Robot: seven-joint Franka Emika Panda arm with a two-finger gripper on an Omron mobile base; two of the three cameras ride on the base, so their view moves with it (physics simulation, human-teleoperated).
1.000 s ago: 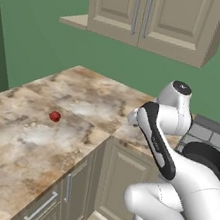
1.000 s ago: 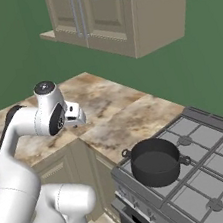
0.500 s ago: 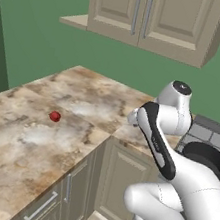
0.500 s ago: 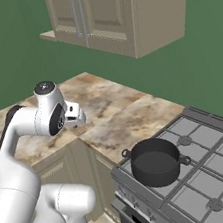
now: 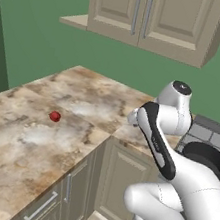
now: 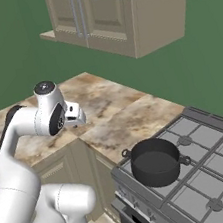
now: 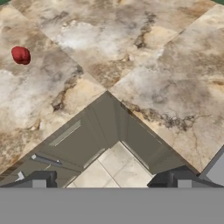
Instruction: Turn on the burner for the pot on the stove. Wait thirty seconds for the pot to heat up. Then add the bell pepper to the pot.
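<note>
Right now the white arm's two-finger gripper [image 7: 109, 180] is hanging over the inner corner of the L-shaped brown-and-cream marbled stone countertop [image 5: 21, 138], its two dark fingertips [image 7: 39, 179] standing wide apart with nothing between them — open and holding nothing. Looking through the hand view, the small glossy red bell pepper [image 7: 20, 55] is lying on the bare stone at about ten o'clock from the gripper, well apart from it, while the beige cabinet fronts [image 7: 72, 144] and pale floor tiles [image 7: 113, 168] are showing straight below the fingers.

From the left base view the bell pepper [image 5: 54, 116] is sitting alone on the countertop at roughly nine o'clock from the arm's raised wrist, touching nothing but the stone. Beige wall cabinets [image 5: 153, 18] are hanging on the green wall [image 5: 37, 44] above.

From the right base view the squat round dark grey metal pot [image 6: 155, 161] with two small side handles is standing upright on the front-left grate of the grey steel gas stove [image 6: 213, 169], at about four o'clock from the gripper [image 6: 79, 116] and clearly apart from it. The pot is looking empty inside. I cannot tell from these views whether any burner is lit — the knob row is too hidden to read
</note>
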